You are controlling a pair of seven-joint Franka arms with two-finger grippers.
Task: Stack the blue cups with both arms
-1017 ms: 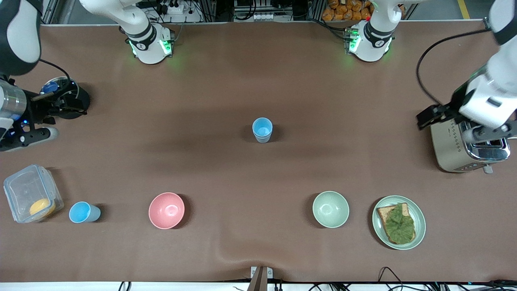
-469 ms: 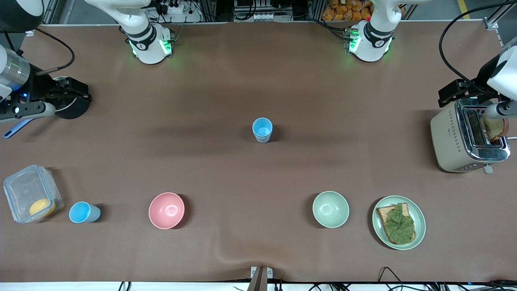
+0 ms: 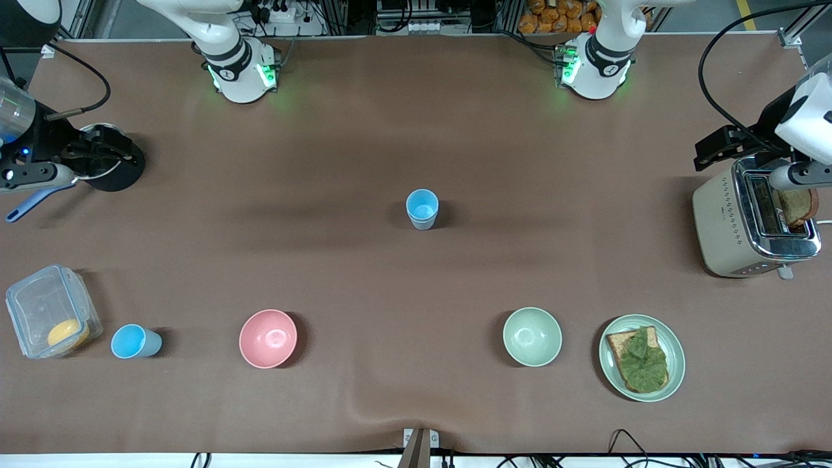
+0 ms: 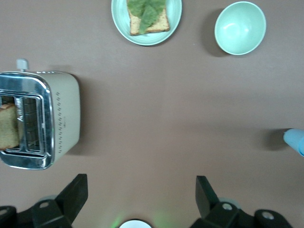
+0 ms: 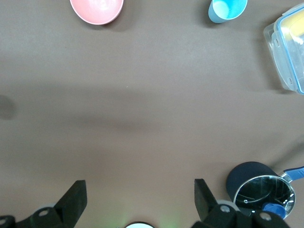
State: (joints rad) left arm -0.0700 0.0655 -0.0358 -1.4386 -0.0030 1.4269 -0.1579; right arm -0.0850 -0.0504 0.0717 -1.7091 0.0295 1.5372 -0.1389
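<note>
One blue cup (image 3: 422,209) stands upright at the table's middle. A second blue cup (image 3: 135,342) stands near the front edge at the right arm's end, beside a clear food box; it also shows in the right wrist view (image 5: 227,9). The middle cup's edge shows in the left wrist view (image 4: 295,140). My right gripper (image 3: 107,153) is open and empty, up over a black pot; its jaws (image 5: 139,194) are spread over bare table. My left gripper (image 3: 708,148) is open and empty, up beside the toaster; its jaws (image 4: 141,190) are spread wide.
A pink bowl (image 3: 268,338) and a pale green bowl (image 3: 532,336) sit near the front edge. A plate with toast (image 3: 641,357) and a toaster (image 3: 754,221) are at the left arm's end. The food box (image 3: 52,311) and black pot (image 3: 117,170) are at the right arm's end.
Both arms have risen and shifted a little. The left hand moved off the toaster's top. The cups have not moved.
</note>
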